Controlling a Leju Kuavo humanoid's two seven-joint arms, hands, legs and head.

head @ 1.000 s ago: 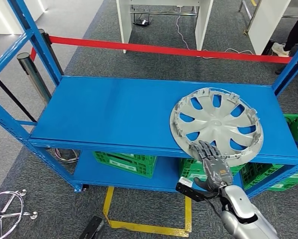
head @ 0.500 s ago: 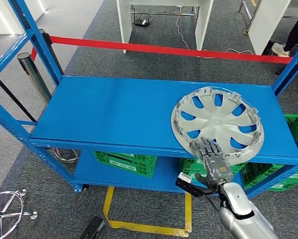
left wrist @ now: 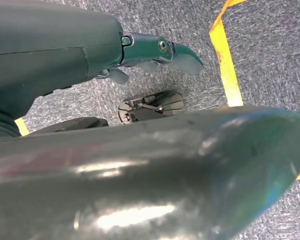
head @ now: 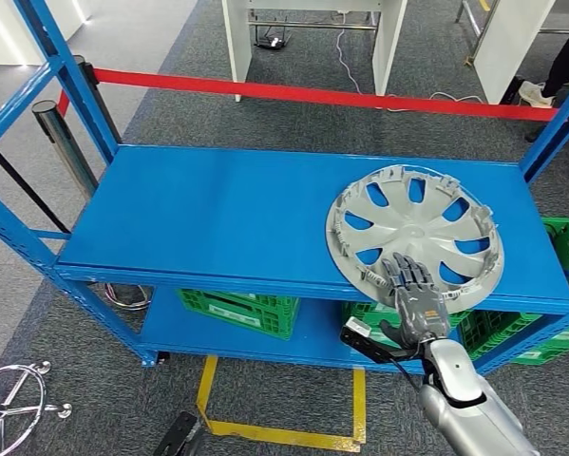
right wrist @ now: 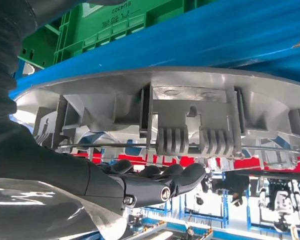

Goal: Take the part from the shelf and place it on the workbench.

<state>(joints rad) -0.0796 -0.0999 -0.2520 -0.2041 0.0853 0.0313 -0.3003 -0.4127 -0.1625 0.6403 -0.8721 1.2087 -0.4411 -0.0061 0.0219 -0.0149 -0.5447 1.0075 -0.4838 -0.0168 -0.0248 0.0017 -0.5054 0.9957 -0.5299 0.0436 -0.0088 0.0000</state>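
From the head view, we find the silver plastic hubcap (head: 414,237) lying flat on the blue metal shelf (head: 217,214), at its front right corner, rim overhanging the front edge. Being round, it has no long axis; its ribbed inner side faces up. Our right hand (head: 414,302) rests spread fingers on the near rim. Lifting and the workbench remain.

The left wrist view shows our left hand (left wrist: 156,50) hanging over grey carpet, holding nothing, fingers straight.

In the right wrist view, dark fingers (right wrist: 167,177) lie along the hubcap's rim clips; we cannot tell whether they grip.
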